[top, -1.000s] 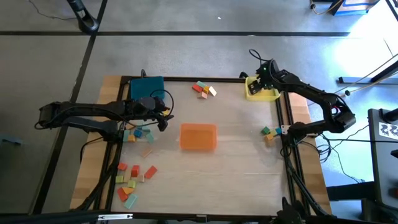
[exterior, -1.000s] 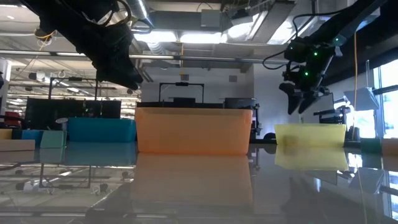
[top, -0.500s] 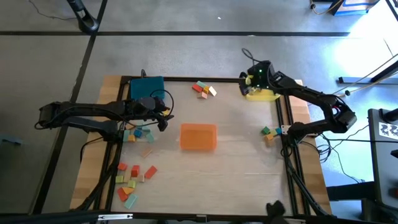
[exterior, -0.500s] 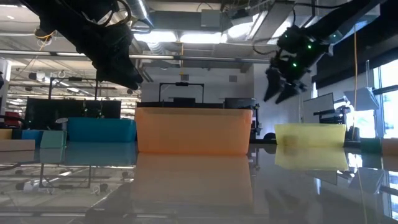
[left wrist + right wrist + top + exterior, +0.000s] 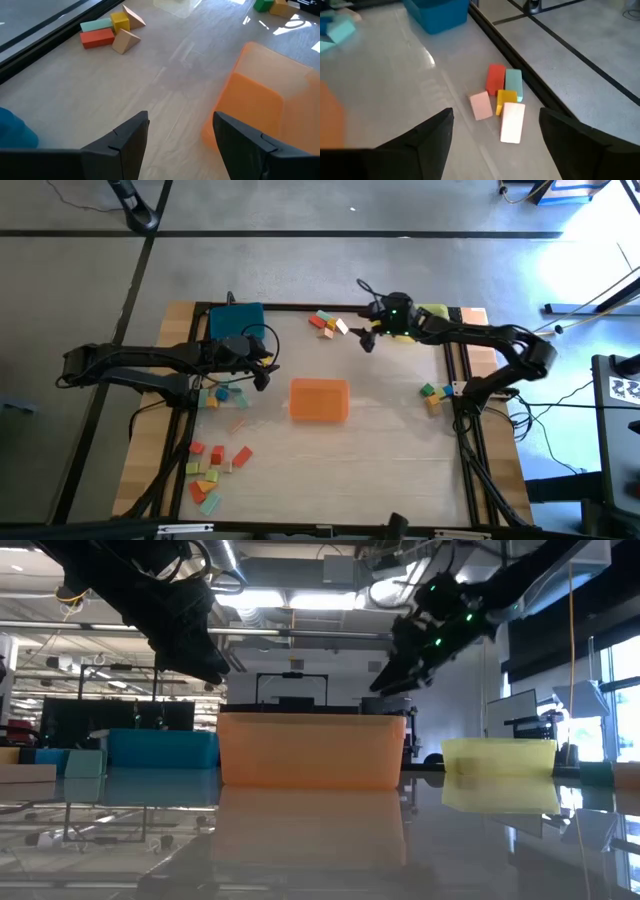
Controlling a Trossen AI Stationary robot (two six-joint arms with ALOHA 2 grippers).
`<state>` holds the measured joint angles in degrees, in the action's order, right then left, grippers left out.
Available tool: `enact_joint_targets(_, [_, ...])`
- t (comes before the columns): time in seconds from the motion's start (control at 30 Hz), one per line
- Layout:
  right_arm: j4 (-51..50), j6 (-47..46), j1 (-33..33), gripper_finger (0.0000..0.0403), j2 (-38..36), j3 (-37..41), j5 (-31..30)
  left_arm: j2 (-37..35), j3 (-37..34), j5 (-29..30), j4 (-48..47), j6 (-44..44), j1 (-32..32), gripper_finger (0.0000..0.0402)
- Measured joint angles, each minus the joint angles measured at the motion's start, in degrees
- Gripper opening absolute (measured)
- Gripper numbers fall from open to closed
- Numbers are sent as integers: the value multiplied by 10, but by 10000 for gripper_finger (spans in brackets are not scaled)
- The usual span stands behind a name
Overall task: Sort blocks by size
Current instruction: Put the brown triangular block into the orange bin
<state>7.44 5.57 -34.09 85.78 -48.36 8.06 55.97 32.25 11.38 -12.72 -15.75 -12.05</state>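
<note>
A small cluster of blocks (image 5: 328,323) lies flat near the table's far edge: red, light blue, yellow and tan (image 5: 501,100). More blocks lie at the left (image 5: 220,395), near left (image 5: 215,470) and right (image 5: 433,393). My right gripper (image 5: 365,338) hangs open above the table, just right of the far cluster, its fingers (image 5: 422,142) slanting down toward it with nothing between them. My left gripper (image 5: 262,375) waits open above the table, left of the orange tray (image 5: 319,399), holding nothing (image 5: 182,145).
The orange tray (image 5: 310,750) stands mid-table. A blue tray (image 5: 237,320) sits at the far left, and a yellow tray (image 5: 432,313) at the far right is partly under my right arm. A dark frame (image 5: 455,380) rims the table. Bare tabletop lies near the front edge.
My right gripper has swung from above the yellow tray toward the table's left along the far edge, ending beside the far cluster of blocks. Its wrist has turned so the fingers slant rather than point steeply down. No block has moved.
</note>
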Motion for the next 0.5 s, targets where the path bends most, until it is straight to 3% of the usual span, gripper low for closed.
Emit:
enact_joint_targets(0.33, [10, 41, -12, 280, 148, -67, 0, 0, 0, 0, 0, -1, 0, 210])
enact_joint_targets(0.5, [-49, 53, -20, 280, 206, -127, -6, 0, 0, 0, 1, -3, 0, 210])
